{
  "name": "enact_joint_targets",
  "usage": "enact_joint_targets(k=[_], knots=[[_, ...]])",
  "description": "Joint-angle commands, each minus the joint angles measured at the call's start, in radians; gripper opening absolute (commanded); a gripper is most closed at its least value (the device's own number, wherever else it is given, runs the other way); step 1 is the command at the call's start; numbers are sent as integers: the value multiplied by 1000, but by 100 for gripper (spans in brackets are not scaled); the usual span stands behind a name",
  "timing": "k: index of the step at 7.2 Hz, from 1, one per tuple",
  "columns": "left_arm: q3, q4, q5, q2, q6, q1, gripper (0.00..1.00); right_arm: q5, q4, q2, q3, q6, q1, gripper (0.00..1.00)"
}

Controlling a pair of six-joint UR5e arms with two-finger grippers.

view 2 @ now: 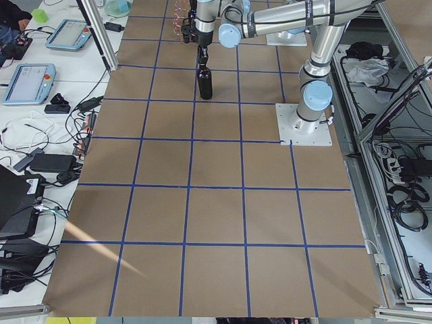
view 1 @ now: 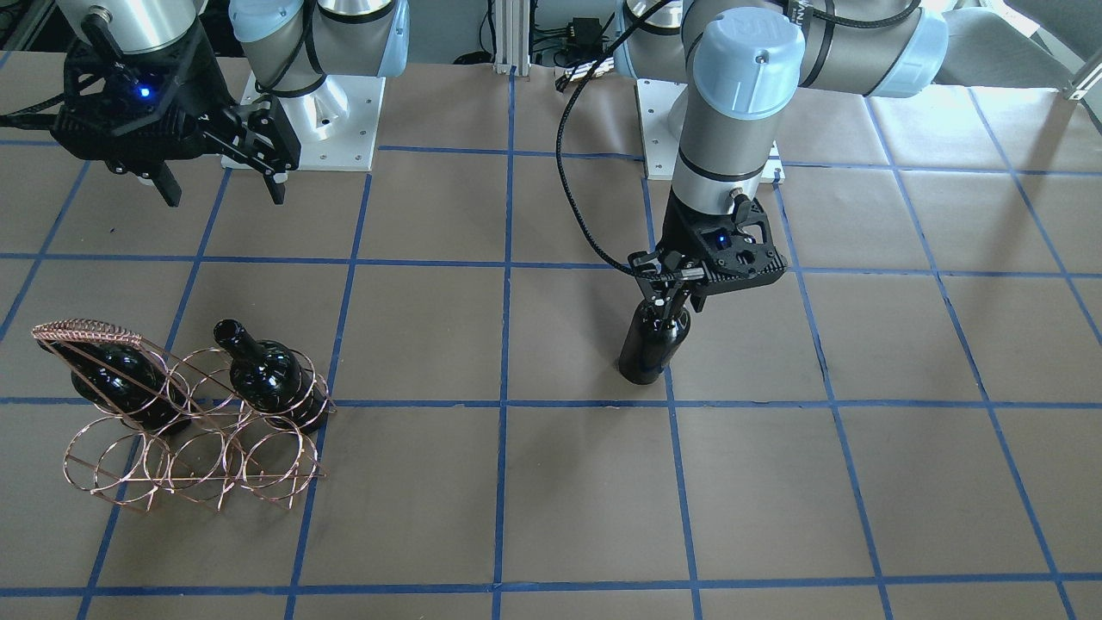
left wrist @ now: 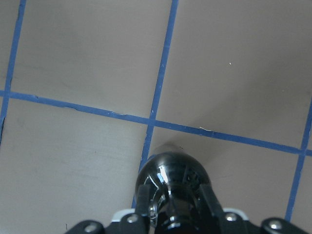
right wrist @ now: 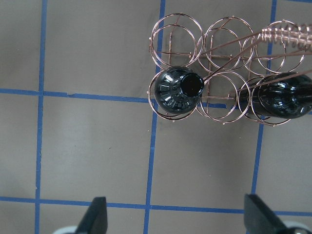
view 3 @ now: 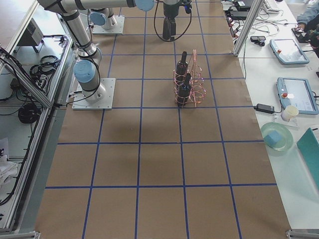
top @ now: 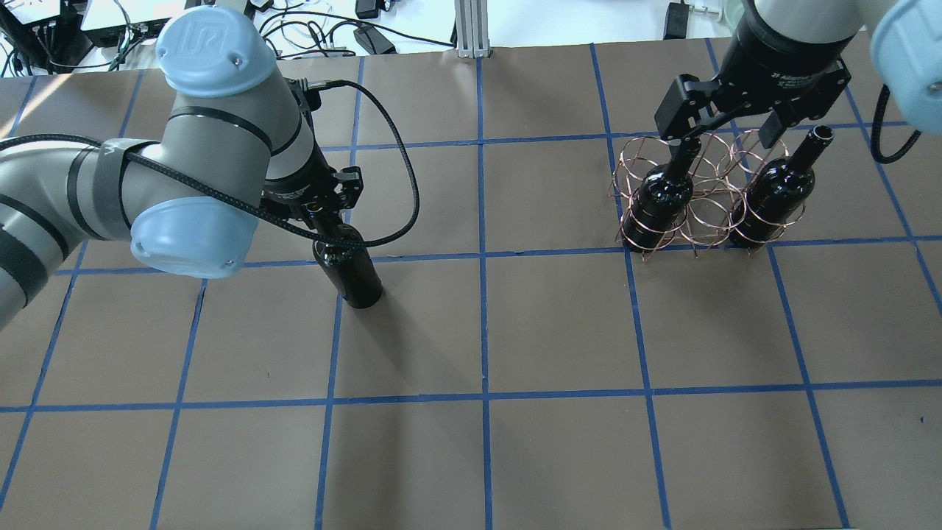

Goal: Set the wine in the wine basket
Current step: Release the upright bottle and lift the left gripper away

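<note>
Broadly, the table (top: 559, 331) splits in two: the third wine (view 1: 652, 349) stands upright on the robot's left half, at a crossing of blue tape lines, and the wine basket (view 1: 194, 465) sits well apart on the right half; the left arm (top: 213, 147) reaches down over the bottle, and the left gripper (view 1: 667, 306) is opening around its neck, a finger on either side in the wrist view; the base seems to rest on the paper, though the pictures cannot settle whether it has lifted. Two other bottles (view 1: 116, 379) (view 1: 271, 379) stand neck-up in the end rings of one row, with the ring between them free; the right gripper (view 1: 224, 196) hangs above the basket with its fingers spread wide, holding nothing.

The step in hand is probably letting go of the bottle. For any later carry, a straight rise first, then travel to the right with the bottle kept vertical, would suit the glossy neck, which may slip; the free ring is hemmed in by glass on both sides, so a slow, centred descent is wise, and the right arm may need to clear the way.
</note>
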Motion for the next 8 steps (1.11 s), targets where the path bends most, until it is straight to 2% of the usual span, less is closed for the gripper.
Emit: enact_joint_targets(k=[1, 4, 6, 8], knots=[[52, -15, 5, 7, 7, 4, 100, 0, -3, -4, 1, 6, 1, 100], [257, -207, 5, 1, 12, 66, 100, -1, -2, -9, 1, 5, 1, 100], [301, -212, -12, -16, 201, 190, 100, -1, -3, -12, 1, 5, 1, 100], [301, -215, -27, -8, 219, 264, 100, -3, 12, -7, -5, 59, 50, 100]])
